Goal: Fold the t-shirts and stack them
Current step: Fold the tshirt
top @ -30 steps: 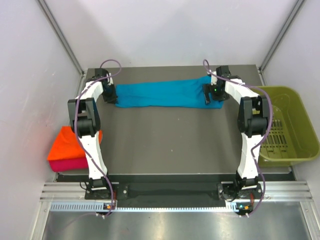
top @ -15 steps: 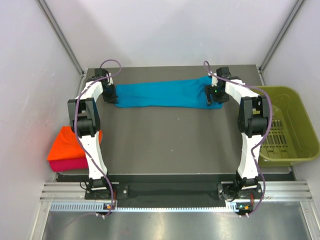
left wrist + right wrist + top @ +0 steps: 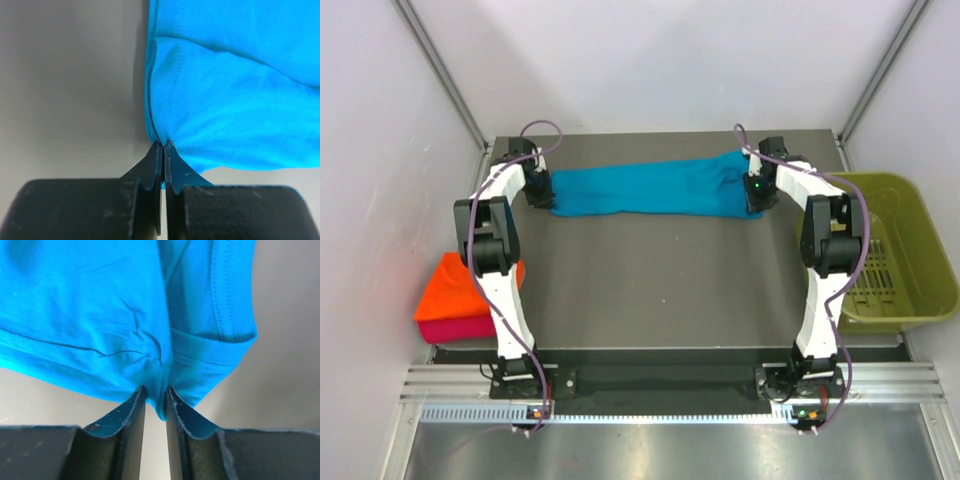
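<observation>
A teal-blue t-shirt [image 3: 650, 188] lies folded into a long strip across the far side of the table. My left gripper [image 3: 548, 190] is at its left end, and the left wrist view shows that gripper [image 3: 163, 144] shut on the corner of the teal cloth [image 3: 235, 110]. At the strip's right end is my right gripper [image 3: 755, 195]. In the right wrist view this gripper [image 3: 156, 389] has its jaws drawn close, with a bunched fold of the teal cloth [image 3: 100, 315] pinched between the tips. An orange t-shirt [image 3: 455, 290] lies folded on top of a magenta-pink one [image 3: 450, 328] at the table's left edge.
An olive-green plastic basket [image 3: 920, 215] stands off the table's right side, beside the right arm. The grey tabletop [image 3: 650, 280] stretches between the strip and the arm bases. White walls close in the back and sides.
The right gripper's jaws have come together on the shirt's right end, and that arm has shifted slightly right. The left gripper stays clamped on the left end.
</observation>
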Controlling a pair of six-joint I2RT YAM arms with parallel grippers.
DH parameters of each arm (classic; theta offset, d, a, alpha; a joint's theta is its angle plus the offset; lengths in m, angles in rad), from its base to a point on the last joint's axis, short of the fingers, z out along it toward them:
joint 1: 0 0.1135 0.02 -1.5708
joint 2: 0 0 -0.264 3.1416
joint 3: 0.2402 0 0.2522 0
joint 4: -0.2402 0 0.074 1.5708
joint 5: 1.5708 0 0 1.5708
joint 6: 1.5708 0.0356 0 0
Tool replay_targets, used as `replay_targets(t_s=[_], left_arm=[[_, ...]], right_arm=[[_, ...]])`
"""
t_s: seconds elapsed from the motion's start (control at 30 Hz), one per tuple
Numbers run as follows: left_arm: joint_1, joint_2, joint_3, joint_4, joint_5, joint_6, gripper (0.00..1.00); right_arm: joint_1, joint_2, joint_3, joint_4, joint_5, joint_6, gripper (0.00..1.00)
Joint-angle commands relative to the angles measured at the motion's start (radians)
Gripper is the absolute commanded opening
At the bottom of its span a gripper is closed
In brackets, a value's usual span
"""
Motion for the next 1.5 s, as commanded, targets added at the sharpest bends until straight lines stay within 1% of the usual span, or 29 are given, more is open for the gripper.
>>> replay_targets(t_s=[0.0,0.13,0.33,0.5,0.57,0.6,0.63,0.77,0.87,1.03,1.27,1.47], left_arm=[[0.0,-0.118,-0.055,-0.029,0.032,0.005,0.0],[0.0,-0.189,-0.124,-0.034,0.035,0.009,0.0],[-0.005,-0.261,-0.211,-0.038,0.022,0.032,0.0],[-0.044,-0.316,-0.276,-0.061,0.021,0.064,0.0],[-0.086,-0.355,-0.323,-0.066,0.02,0.069,0.0],[-0.086,-0.368,-0.34,-0.067,0.021,0.069,0.0],[-0.141,-0.394,-0.358,-0.067,0.025,0.072,0.0],[-0.198,-0.451,-0.449,-0.072,0.052,0.072,0.0],[-0.216,-0.49,-0.501,-0.084,0.077,0.068,0.0],[-0.224,-0.548,-0.572,-0.103,0.107,0.046,0.0],[-0.226,-0.629,-0.659,-0.121,0.097,0.028,0.0],[-0.25,-0.681,-0.727,-0.132,0.159,0.044,0.0]], right_arm=[[-0.024,0.002,0.065,0.007,0.015,-0.017,0.22],[-0.039,0.06,0.144,0.018,0.025,-0.05,0.2],[-0.067,0.168,0.305,0.024,-0.004,-0.075,0.22],[-0.073,0.243,0.414,0.032,-0.058,-0.067,0.22],[-0.07,0.261,0.438,0.037,-0.075,-0.058,0.2],[-0.071,0.278,0.458,0.038,-0.08,-0.055,0.19],[-0.071,0.284,0.466,0.04,-0.084,-0.047,0.19],[-0.061,0.306,0.503,0.05,-0.104,-0.037,0.14],[-0.053,0.311,0.517,0.058,-0.115,-0.031,0.12],[-0.035,0.347,0.584,0.07,-0.113,-0.026,0.11],[-0.021,0.39,0.667,0.113,-0.093,-0.012,0.1],[-0.001,0.442,0.751,0.144,-0.089,0.008,0.11]])
